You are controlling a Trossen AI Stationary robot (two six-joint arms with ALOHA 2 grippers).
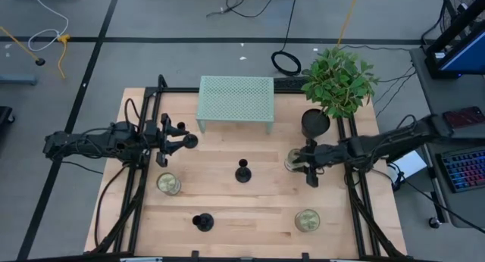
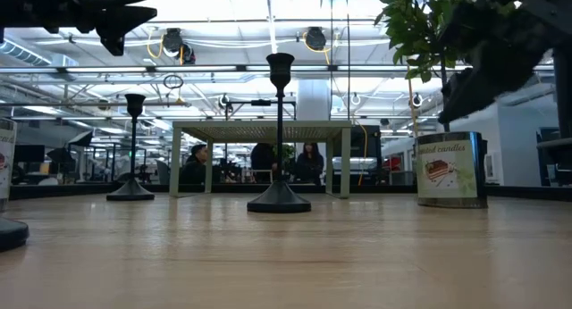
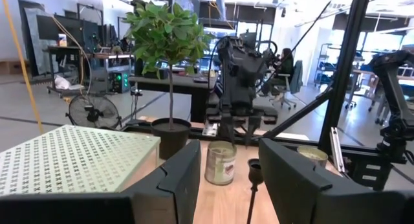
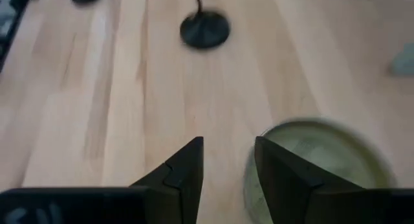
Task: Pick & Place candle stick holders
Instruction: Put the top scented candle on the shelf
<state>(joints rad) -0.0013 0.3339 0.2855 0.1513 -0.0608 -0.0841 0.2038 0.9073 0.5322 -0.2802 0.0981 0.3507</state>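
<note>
On the counter (image 1: 227,209), three black candle holders stand upright, stems vertical, base down, cup up: one at centre (image 1: 242,172), one near the front edge toward 7 o'clock from centre (image 1: 201,221), one at the left by the left end effector (image 1: 184,141).

Right end effector (image 1: 310,169) hangs over the right side of the counter, just beside a pale can (image 1: 295,160), tilted down at the wood. Fingers (image 4: 183,170) are spread, nothing between them: released. Centre holder lies toward 9 o'clock from it in the overhead view, clear wood between. Its round base (image 4: 204,29) shows ahead of the fingers in the right wrist view.

Left end effector (image 1: 171,143) is at the left edge, pointing toward 3 o'clock, fingers (image 3: 174,185) apart, released. A holder cup (image 3: 255,167) sits in the gap between them in the left wrist view, farther off. The high view puts the left holder right at its tips; can't tell if touching.

Judgement: left arm is nearer a holder. With axes vertical, a grasp should come in sideways across the thin stem; wide, flat base, fairly stable.

Also on the counter: green mesh shelf (image 1: 236,100) at 12 o'clock, potted plant (image 1: 336,82) at 2 o'clock, two more cans (image 1: 168,183) (image 1: 307,219).
</note>
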